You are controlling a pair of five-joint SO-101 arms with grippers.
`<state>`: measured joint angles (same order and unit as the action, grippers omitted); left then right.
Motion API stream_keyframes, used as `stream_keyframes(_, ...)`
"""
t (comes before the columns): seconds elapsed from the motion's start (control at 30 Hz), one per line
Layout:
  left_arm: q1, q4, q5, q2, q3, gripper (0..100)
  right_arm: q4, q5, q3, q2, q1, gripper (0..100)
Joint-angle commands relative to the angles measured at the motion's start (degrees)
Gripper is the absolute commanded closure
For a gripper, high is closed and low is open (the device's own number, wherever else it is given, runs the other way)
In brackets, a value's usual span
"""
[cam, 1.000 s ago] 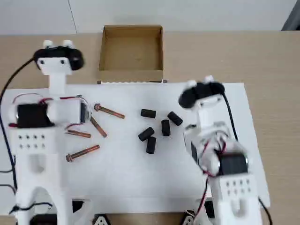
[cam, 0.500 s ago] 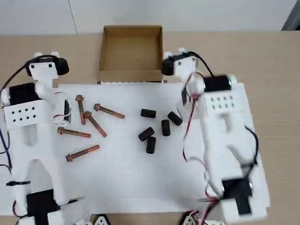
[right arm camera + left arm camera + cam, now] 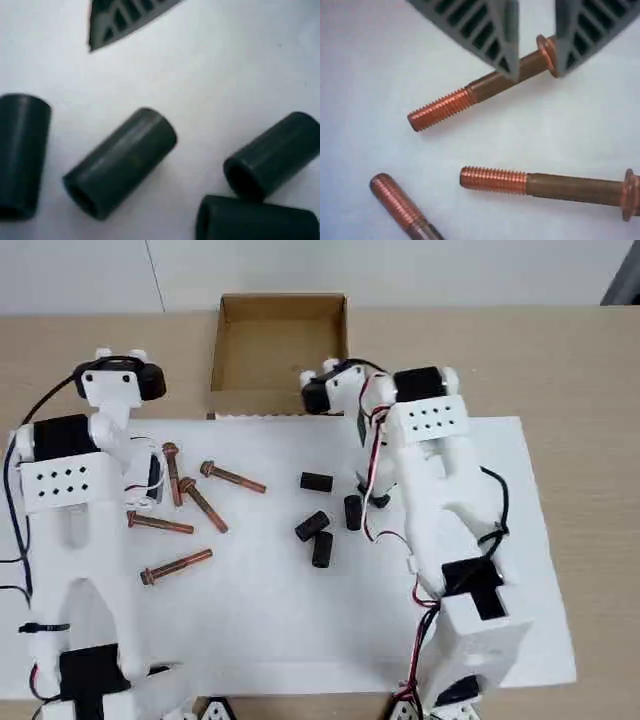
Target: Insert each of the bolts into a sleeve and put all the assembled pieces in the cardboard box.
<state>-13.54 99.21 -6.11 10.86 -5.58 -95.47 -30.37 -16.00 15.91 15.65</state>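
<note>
The left claw (image 3: 535,70) is noted down on the white sheet (image 3: 260,620), forward and left of the cardboard box (image 3: 280,398). Its jaws are apart and set astride one bolt (image 3: 445,105) just below the head, placed so, it is judged, that a closing would catch the plain shank rather than the thread. Nothing is gripped yet. Four more bolts (image 3: 176,566) are scattered close by, all forward-left of the box, none sleeved. The box is seen open-topped against the sheet's edge, with no assembled piece in it. Forward of the box's right half, the black sleeves (image 3: 316,481) are found lying loose on their sides. The right claw (image 3: 107,27) is poised low over them; whether it is apart or together cannot be told. The task is judged to be at its first pick.
</note>
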Motion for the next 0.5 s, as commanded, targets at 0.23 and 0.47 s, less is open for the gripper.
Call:
stream_keyframes(0.23, 1.05, 1.14, -0.44, 0.26, 1.98, 95, 3.30, -2.20, -2.73, 6.37, 1.80, 85.7)
stream_keyframes(0.47, 1.05, 1.14, -0.44, 0.26, 1.98, 95, 7.16, -4.13, -2.73, 10.33, 1.71, 85.7)
